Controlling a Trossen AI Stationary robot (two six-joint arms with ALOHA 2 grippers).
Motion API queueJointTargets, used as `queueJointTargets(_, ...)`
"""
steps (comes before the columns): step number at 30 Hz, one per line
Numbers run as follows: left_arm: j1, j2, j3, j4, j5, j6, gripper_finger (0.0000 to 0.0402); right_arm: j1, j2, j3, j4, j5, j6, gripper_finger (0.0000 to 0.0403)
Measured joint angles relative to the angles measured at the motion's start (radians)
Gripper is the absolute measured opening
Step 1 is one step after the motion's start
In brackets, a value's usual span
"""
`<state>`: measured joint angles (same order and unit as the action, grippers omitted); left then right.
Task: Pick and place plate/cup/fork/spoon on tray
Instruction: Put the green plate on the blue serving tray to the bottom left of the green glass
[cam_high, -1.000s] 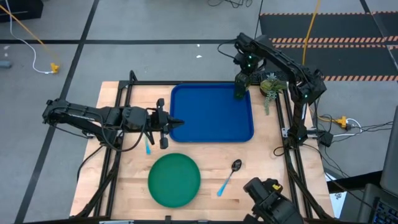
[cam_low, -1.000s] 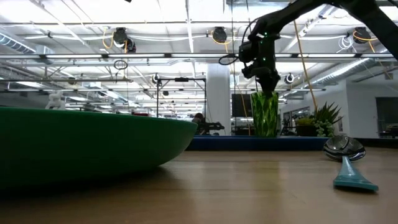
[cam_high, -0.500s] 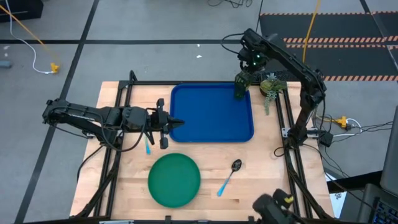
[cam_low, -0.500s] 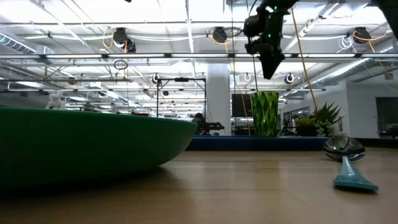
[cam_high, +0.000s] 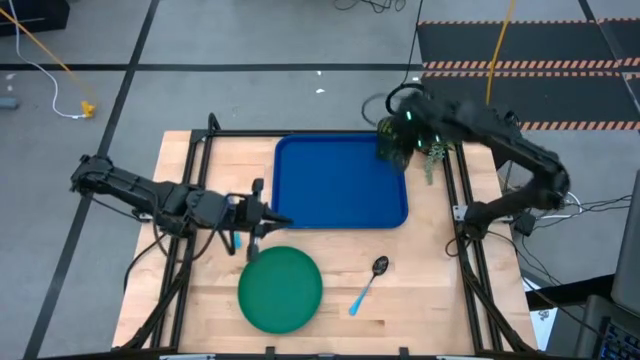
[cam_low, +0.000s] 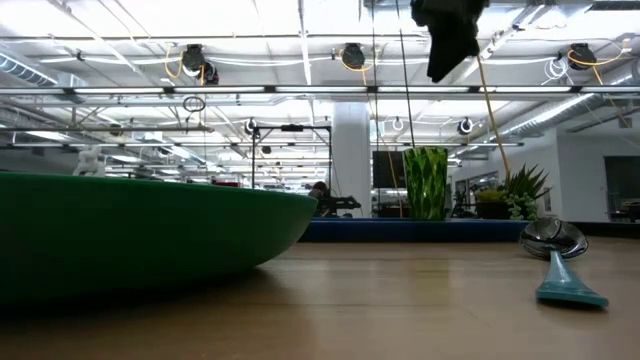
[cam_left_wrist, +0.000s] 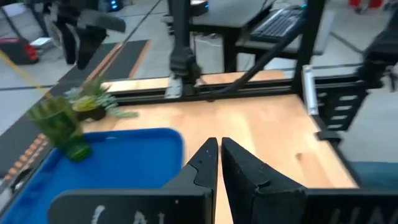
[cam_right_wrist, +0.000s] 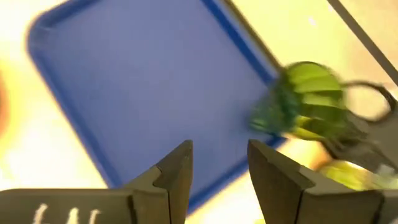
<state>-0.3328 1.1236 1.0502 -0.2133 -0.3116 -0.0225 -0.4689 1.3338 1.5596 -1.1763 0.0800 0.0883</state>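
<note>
The blue tray lies at the table's far middle. The green cup stands upright on its base in the tray's far right corner, as the low view and the right wrist view also show. My right gripper is open and empty, high above the cup. The green plate lies on the table near the front edge. The spoon lies to its right. My left gripper is shut and empty between the tray's near left corner and the plate. The light blue fork lies partly under my left arm.
A potted succulent plant lies just right of the tray's far right corner, beside the cup. Black frame rails run along the table's left and right sides. Bare wood lies right of the spoon.
My right gripper has let go of the cup and risen up and toward the table's near side, well clear of it. The cup stays standing in the tray's far right corner. My left gripper has gone a little toward the table's near edge, closer to the plate.
</note>
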Motion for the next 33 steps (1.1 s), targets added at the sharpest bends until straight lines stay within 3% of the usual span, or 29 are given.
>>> queueJointTargets(4,-0.067,0.002,0.03,-0.025,-0.016,-0.056,0.0026,0.142,-0.129,-0.241,0.18,0.002,0.023,0.0146)
queueJointTargets(9,-0.155,0.059,0.068,-0.133,-0.11,-0.114,0.0026,0.308,-0.233,-0.504,0.416,0.037,0.001,0.0146)
queueJointTargets(14,-0.176,0.148,0.15,-0.281,-0.213,-0.298,0.0026,0.425,-0.291,-0.704,0.708,0.05,-0.055,0.0146)
queueJointTargets(17,-0.167,0.219,0.194,-0.399,-0.221,-0.438,0.0026,0.461,-0.301,-0.8,0.868,0.051,-0.079,0.0146)
queueJointTargets(23,-0.165,0.345,0.234,-0.677,-0.203,-0.768,0.0026,0.49,-0.299,-0.869,0.961,0.051,-0.139,0.0146)
queueJointTargets(29,-0.167,0.432,0.234,-0.959,-0.097,-1.116,0.0026,0.508,-0.299,-0.872,0.987,0.05,-0.108,0.0146)
queueJointTargets(33,-0.17,0.471,0.234,-1.054,-0.034,-1.241,0.0026,0.524,-0.299,-0.872,0.995,0.05,-0.091,0.0146)
